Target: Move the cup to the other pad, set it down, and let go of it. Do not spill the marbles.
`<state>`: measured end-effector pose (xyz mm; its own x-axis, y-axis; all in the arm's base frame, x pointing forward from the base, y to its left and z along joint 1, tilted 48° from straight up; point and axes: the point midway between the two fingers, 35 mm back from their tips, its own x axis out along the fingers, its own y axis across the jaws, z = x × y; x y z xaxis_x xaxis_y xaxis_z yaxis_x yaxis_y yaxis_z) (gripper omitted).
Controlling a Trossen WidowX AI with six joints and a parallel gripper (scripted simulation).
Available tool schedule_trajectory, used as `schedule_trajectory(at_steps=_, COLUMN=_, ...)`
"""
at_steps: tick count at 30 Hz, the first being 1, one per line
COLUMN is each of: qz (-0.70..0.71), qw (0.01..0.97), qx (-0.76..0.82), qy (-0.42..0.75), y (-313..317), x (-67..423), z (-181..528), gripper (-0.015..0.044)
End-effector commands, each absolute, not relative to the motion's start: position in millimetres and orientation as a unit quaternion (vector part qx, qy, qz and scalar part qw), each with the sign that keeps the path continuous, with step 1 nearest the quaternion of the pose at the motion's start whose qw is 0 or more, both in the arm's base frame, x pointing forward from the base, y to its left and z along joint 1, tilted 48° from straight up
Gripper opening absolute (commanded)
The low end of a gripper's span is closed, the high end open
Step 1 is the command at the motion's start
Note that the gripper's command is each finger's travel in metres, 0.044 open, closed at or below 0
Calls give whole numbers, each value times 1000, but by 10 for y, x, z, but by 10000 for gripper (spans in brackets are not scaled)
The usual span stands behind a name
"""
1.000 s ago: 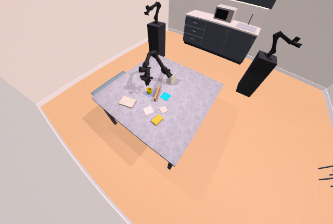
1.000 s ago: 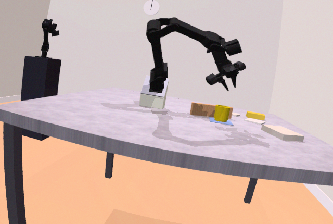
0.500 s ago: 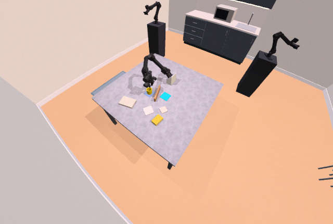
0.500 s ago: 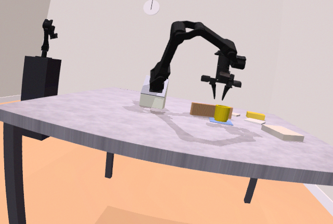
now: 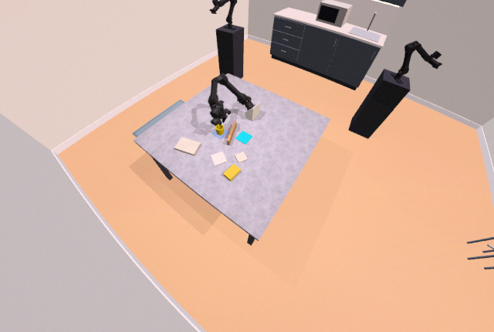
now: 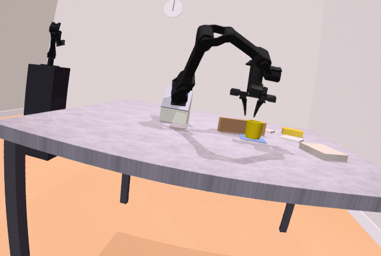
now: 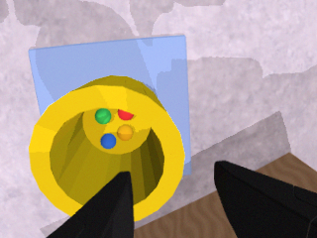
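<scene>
The yellow cup (image 5: pixel 219 130) (image 6: pixel 253 129) (image 7: pixel 42 154) stands upright on the blue pad (image 5: pixel 215 135) (image 6: pixel 262 140) (image 7: pixel 170 89). Inside the cup, the wrist view shows a green marble (image 7: pixel 103 116), a red marble (image 7: pixel 126 114), an orange marble (image 7: pixel 125 132) and a blue marble (image 7: pixel 108 141). The cyan pad (image 5: pixel 244 137) lies bare on the other side of the wooden block. My gripper (image 6: pixel 249 115) (image 7: pixel 173 177) is partly open and empty, pointing down just above the cup's rim. In the wrist view one fingertip overlaps the cup's opening and the other is outside it.
The wooden block (image 5: pixel 231 133) (image 6: pixel 232 125) (image 7: pixel 198 218) lies between the two pads. A beige slab (image 5: pixel 187 146) (image 6: pixel 322 151), a white tile (image 5: pixel 218 158) (image 6: pixel 291 138), a smaller pale tile (image 5: pixel 241 157) and a yellow block (image 5: pixel 231 172) (image 6: pixel 292 131) lie on the table (image 5: pixel 279 140).
</scene>
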<state>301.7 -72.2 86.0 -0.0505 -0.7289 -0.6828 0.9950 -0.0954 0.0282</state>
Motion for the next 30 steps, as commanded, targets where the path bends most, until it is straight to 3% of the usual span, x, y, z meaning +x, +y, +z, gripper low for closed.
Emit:
schedule_trajectory(at_steps=1, qz=-686, qw=629, qx=277, qy=238, y=-784, x=3006, z=809, gripper=167)
schedule_trajectory(at_steps=30, qz=-687, qw=630, qx=275, qy=237, y=-1110, x=2963, z=521, gripper=167)
